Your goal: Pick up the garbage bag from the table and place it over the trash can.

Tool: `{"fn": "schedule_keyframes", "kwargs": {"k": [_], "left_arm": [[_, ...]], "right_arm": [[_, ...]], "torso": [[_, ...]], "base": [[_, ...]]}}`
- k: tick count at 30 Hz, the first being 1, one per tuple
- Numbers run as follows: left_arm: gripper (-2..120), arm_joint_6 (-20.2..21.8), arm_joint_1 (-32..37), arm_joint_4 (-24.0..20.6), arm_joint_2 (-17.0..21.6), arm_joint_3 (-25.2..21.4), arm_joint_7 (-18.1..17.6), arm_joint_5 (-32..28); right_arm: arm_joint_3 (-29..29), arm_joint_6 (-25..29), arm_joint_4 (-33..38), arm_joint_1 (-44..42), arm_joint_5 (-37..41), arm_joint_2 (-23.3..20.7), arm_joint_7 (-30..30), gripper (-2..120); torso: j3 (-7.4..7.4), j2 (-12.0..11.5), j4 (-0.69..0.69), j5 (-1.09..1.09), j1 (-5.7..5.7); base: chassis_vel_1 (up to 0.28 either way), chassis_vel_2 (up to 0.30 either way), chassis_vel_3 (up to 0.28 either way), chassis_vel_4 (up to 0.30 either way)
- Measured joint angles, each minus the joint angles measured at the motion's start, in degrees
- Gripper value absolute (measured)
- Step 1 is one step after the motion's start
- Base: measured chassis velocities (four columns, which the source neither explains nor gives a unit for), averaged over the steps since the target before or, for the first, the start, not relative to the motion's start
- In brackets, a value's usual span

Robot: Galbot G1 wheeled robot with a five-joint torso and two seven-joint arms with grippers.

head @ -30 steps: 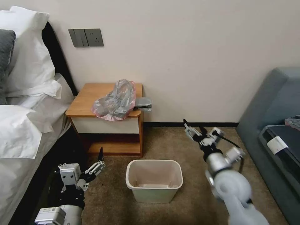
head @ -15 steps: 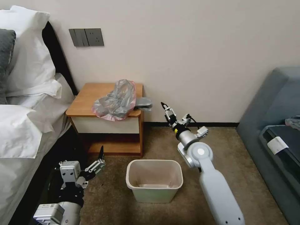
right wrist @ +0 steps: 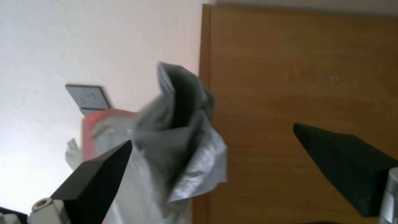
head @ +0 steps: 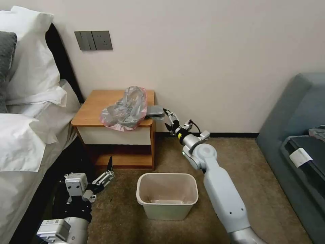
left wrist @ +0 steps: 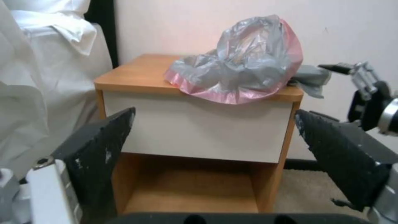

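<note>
We record a small light-brown wooden nightstand (head: 101, 108) with rounded top corners, a white front panel and a lower shelf, standing against the wall. On the nightstand's top, toward its right edge, lies the garbage bag (head: 127, 108), thin crinkly translucent grey plastic with a pink edge, crumpled in a heap; a grey flap of it hangs out past the nightstand's right side. Our right gripper (head: 166, 117) is stretched out just beside that right side, its dark fingers spread wide with the hanging flap before them, holding nothing; we cannot tell whether a fingertip touches the plastic. On the carpet in front of the nightstand, toward its right corner, stands the small cream-white rectangular plastic trash can (head: 167, 195) with a rolled rim. Our left gripper (head: 107, 169) is held level some way in front of the nightstand, fingers wide apart and empty.
</note>
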Motion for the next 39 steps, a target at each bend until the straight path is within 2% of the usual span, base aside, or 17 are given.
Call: {"fn": "schedule_keyframes", "kwargs": {"k": [7,9,11,12,13,16,17,19,23,24,27,29,32,33,36,37,39], "left_arm": [[100,0.0,0.0,0.0,-0.1,0.1,0.0,0.0],[100,0.0,0.0,0.0,-0.1,0.1,0.0,0.0],[100,0.0,0.0,0.0,-0.1,0.1,0.0,0.0],[100,0.0,0.0,0.0,-0.1,0.1,0.1,0.0],[100,0.0,0.0,0.0,-0.1,0.1,0.1,0.0],[100,-0.1,0.3,0.0,0.1,0.2,0.8,0.0],[100,-0.1,0.3,0.0,0.1,0.2,0.8,0.0],[100,-0.1,0.4,0.0,0.1,0.3,1.2,0.0],[100,-0.1,0.4,0.0,0.1,0.3,1.3,0.1],[100,-0.1,0.4,0.0,0.1,0.3,1.3,0.1],[100,-0.1,0.6,0.0,0.0,0.4,1.3,0.2],[100,-0.2,0.6,0.0,0.0,0.4,1.3,0.4],[100,-0.7,0.7,0.0,-0.1,0.3,1.4,1.4],[100,-0.7,0.7,0.0,-0.1,0.3,1.4,1.4],[100,-1.2,0.7,0.0,-0.1,0.3,1.4,1.9],[100,-1.2,0.7,0.0,-0.1,0.3,1.4,1.9],[100,-1.2,0.7,0.0,-0.1,0.3,1.4,2.0]], "right_arm": [[-0.2,0.4,-3.6,2.4,-2.2,1.6,-2.9,97],[-0.2,0.5,-3.9,2.6,-2.7,1.8,-3.7,85],[-0.2,0.5,-3.9,2.6,-2.8,1.8,-3.8,84],[-0.3,0.5,-3.9,2.6,-3.1,1.8,-4.0,75],[-0.3,0.5,-3.9,2.6,-3.1,1.8,-4.0,75],[-0.1,0.7,-4.1,2.6,-3.8,1.8,-4.3,60],[-0.1,0.7,-4.1,2.6,-3.8,1.8,-4.3,60],[0.0,0.8,-4.1,2.5,-3.9,1.6,-4.4,49],[0.0,0.8,-3.9,2.3,-5.4,1.3,-4.6,35],[0.0,0.8,-3.9,2.3,-5.4,1.3,-4.6,35],[-0.1,0.8,-3.1,1.8,-6.4,0.8,-5.0,19],[-0.1,0.7,-2.7,1.6,-6.5,0.7,-5.0,18],[0.0,-0.1,1.5,-0.9,-6.6,-0.3,-4.4,3],[0.0,-0.1,1.5,-0.9,-6.6,-0.3,-4.4,3],[-0.7,-0.4,9.8,-6.1,-5.7,-2.3,-1.4,0],[-0.7,-0.4,9.8,-6.1,-5.7,-2.3,-1.4,0],[-1.6,-0.3,16.9,-10.1,-4.3,-4.0,1.5,0]], "torso": [[0.0,0.0,0.01,0.0,0.0],[0.0,0.0,0.0,0.0,0.0],[0.0,0.0,0.0,0.01,0.0],[0.0,0.0,0.0,0.01,0.0],[0.0,0.0,0.0,0.01,0.0],[0.0,0.0,0.0,0.01,0.0],[0.0,0.0,0.0,0.01,0.0],[0.0,0.0,0.0,0.01,0.0],[0.0,0.0,0.0,0.01,0.0],[0.0,0.0,0.0,0.01,0.0],[0.0,0.0,0.01,0.02,0.0],[0.0,0.0,0.0,0.02,0.0],[0.0,0.0,0.01,0.02,0.0],[0.0,0.0,0.01,0.02,0.0],[-0.01,0.0,-0.01,0.01,0.0],[-0.01,0.0,-0.01,0.01,0.0],[-0.01,0.0,-0.01,0.02,0.0]], "base": [[0.0,0.0,0.0,0.0],[0.0,0.0,0.0,0.0],[0.0,0.0,0.0,0.0],[0.0,0.0,0.0,0.0],[0.0,0.0,0.0,0.0],[0.0,0.0,0.0,0.0],[0.0,0.0,0.0,0.0],[0.0,0.0,0.0,0.0],[0.0,0.0,0.0,0.0],[0.0,0.0,0.0,0.0],[0.0,0.0,0.0,0.0],[0.0,0.0,0.0,0.0],[0.0,0.0,0.0,0.0],[0.0,0.0,0.0,0.0],[0.0,0.0,0.0,0.0],[0.0,0.0,0.0,0.0],[0.0,0.0,0.0,0.0]]}}
